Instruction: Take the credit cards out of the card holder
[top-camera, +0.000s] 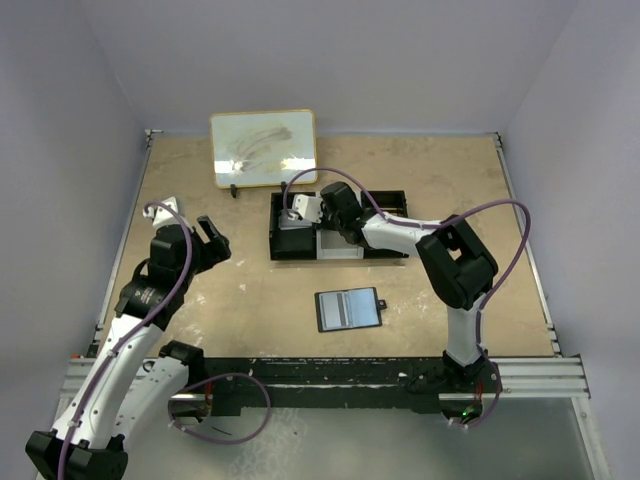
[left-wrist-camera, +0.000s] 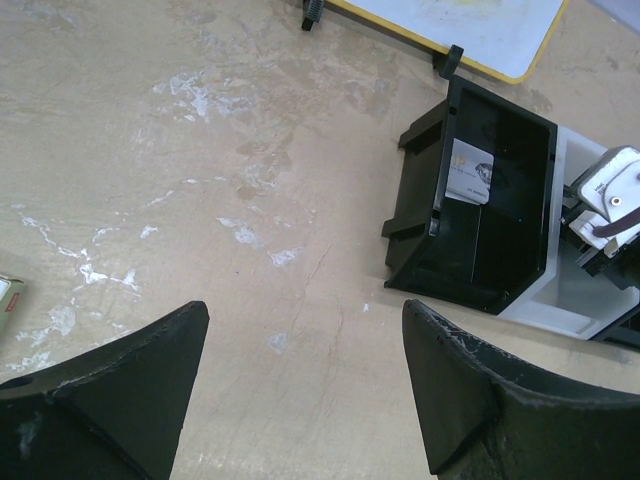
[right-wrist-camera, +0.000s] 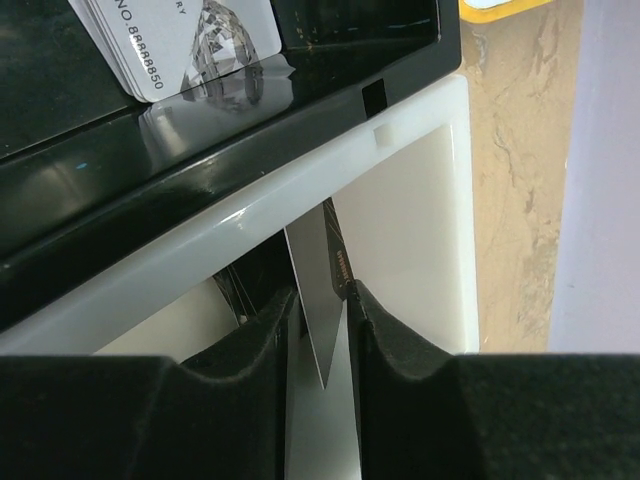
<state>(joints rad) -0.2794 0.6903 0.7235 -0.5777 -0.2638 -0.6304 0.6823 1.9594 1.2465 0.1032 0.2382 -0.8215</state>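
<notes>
**Card count: several in the tray, one loose between the right gripper's fingers, holder lying open**

Using the black-and-white tray (top-camera: 290, 252) as the anchor for everything. I count three compartments in it: black on the left, white in the middle, black on the right.

Cards: I see several. A stack of silver cards (left-wrist-camera: 468, 172) leans in the far corner of the left black compartment. Up close it has a diamond graphic and a printed number. Another card (right-wrist-camera: 315, 260) shows edge-on, so it's just a thin sliver. It hangs over the white middle compartment, right next to the wall shared with the left black one. I can't tell if its bottom edge touches the floor of the compartment.

The right gripper (right-wrist-camera: 322, 305) reaches over the tray's left end, with its two fingers slightly open around that other card.

The left gripper (left-wrist-camera: 305, 310) sits well off to the tray's left, above bare table (top-camera: 250, 290). Its fingers are spread wide with nothing between them.

There's one card holder (top-camera: 348, 309). It lies on the near side of the tray, toward the arm bases and well apart from it. It's opened out flat with the blue-grey panels facing up and the little tab sticking out on the right. I can't make out whether any card sits inside.

One yellow-framed whiteboard (top-camera: 263, 147) is on the far side of the tray, near its left end.
</notes>
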